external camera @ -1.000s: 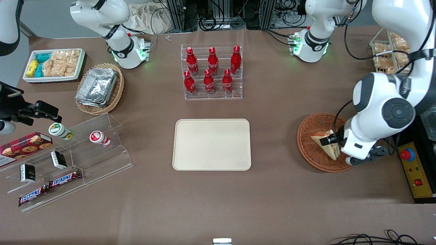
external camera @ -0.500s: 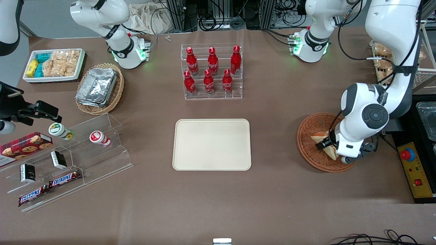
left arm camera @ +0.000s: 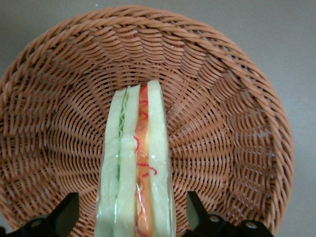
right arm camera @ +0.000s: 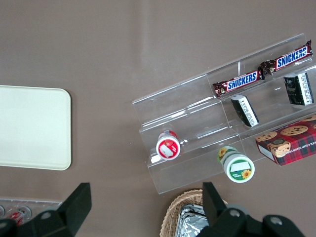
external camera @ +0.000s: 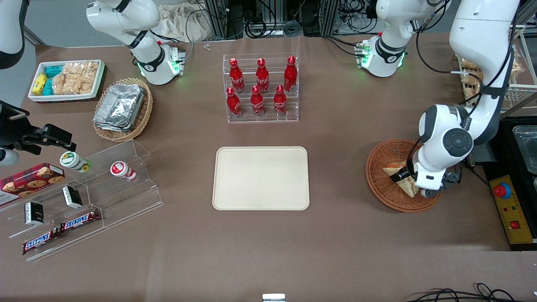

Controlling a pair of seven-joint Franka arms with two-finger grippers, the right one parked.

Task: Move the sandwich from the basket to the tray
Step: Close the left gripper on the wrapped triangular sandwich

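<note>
The sandwich (external camera: 396, 170) (left arm camera: 136, 163), a wrapped wedge of pale bread with red and green filling, stands on edge in the round reddish-brown wicker basket (external camera: 379, 186) (left arm camera: 222, 98) toward the working arm's end of the table. My left gripper (external camera: 405, 179) (left arm camera: 131, 202) is down in the basket, open, with one black finger (left arm camera: 66, 210) on each side of the wedge and a small gap at each. The cream tray (external camera: 261, 178) (right arm camera: 29, 128) lies bare at the table's middle.
An acrylic rack of red bottles (external camera: 261, 90) stands farther from the front camera than the tray. Toward the parked arm's end are a tan basket of foil containers (external camera: 121, 109), a white snack tray (external camera: 66, 79) and a clear snack shelf (external camera: 84, 197). A yellow control box (external camera: 509, 209) lies beside the basket.
The left arm has swung its wrist inward and come down over the basket. The fingers now reach lower beside the sandwich, which has not moved.
</note>
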